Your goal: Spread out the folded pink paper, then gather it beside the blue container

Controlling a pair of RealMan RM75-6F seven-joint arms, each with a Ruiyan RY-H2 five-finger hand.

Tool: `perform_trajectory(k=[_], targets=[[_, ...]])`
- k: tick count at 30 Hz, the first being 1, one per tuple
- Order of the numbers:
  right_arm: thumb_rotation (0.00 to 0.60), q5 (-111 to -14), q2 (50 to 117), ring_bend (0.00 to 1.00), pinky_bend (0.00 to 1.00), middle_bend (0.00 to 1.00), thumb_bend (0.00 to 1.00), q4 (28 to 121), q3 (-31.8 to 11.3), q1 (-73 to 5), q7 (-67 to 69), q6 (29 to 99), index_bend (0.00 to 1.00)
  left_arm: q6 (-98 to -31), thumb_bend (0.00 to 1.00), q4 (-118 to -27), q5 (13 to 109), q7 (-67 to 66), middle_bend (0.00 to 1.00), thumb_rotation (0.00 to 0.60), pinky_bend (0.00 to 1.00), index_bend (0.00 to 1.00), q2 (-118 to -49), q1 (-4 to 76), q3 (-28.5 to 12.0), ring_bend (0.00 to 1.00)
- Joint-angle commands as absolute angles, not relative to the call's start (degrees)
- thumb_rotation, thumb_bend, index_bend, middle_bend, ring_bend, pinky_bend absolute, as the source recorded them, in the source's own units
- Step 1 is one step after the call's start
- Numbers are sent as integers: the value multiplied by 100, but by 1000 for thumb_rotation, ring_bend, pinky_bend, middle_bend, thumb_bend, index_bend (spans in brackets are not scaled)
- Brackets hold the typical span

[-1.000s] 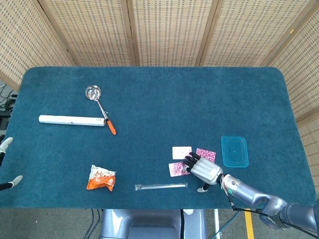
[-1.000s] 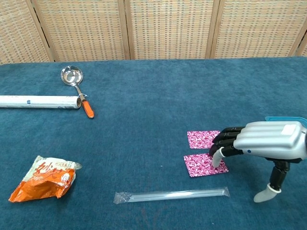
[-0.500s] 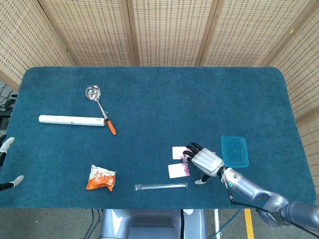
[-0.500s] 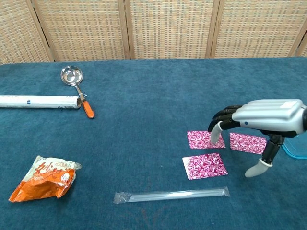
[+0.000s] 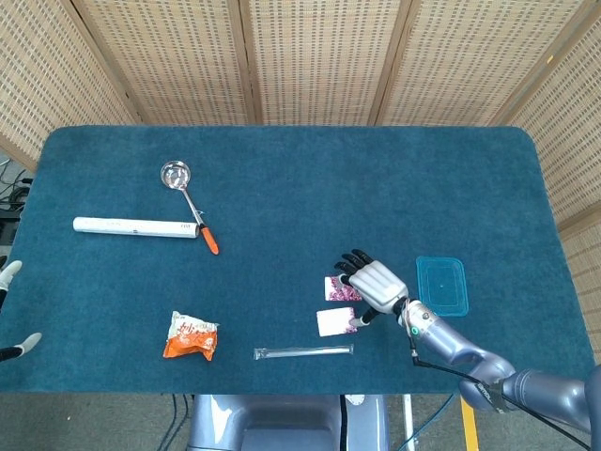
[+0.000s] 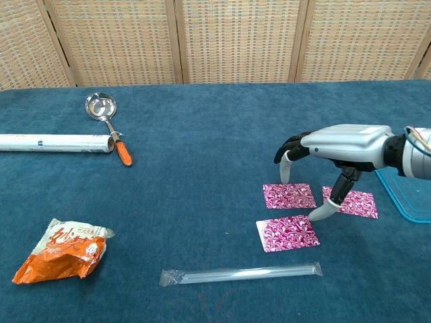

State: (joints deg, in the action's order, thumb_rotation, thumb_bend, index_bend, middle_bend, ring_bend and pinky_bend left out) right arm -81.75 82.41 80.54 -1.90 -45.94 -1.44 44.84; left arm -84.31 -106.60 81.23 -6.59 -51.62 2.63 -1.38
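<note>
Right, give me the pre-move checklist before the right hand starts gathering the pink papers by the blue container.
1. Papers spread flat: ok. Three pink papers lie apart on the cloth, the near one, the middle one and the one by the container.
2. Right hand free: ok. It hovers over the papers with fingers apart, holding nothing.
3. Thumb tip clear of paper: cannot tell. It comes down close to the edges of the papers.
4. Blue container reachable: ok. It sits just right of the papers.
5. Gathering path clear: ok. The plastic-wrapped straw lies nearer than the papers.
6. Left hand out of the way: ok. It sits at the table's far left edge.
</note>
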Motion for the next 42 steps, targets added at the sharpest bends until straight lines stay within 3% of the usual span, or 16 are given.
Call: perform_trajectory(k=[1,22,42], targets=[[600,-8030,8376,0,0,170,176,7943,-279,-4638,-239,4411,349,-8440,33,-10652,8132,-637,0,600,0,0,-5156,255,-135,0],[600,-7623,9067,0,0,180,208,6841,-490,-4747,-588,4311,357,-8541,33,-10671,8185,-574,0,600,0,0,-5063,155,-98,0],[600,-7860,9238,0,0,180,208,6553,-365,-4659,-480,4447,357,-8595,34,-10738,8215,-617,0,600,0,0,-5012,119,-102,0]])
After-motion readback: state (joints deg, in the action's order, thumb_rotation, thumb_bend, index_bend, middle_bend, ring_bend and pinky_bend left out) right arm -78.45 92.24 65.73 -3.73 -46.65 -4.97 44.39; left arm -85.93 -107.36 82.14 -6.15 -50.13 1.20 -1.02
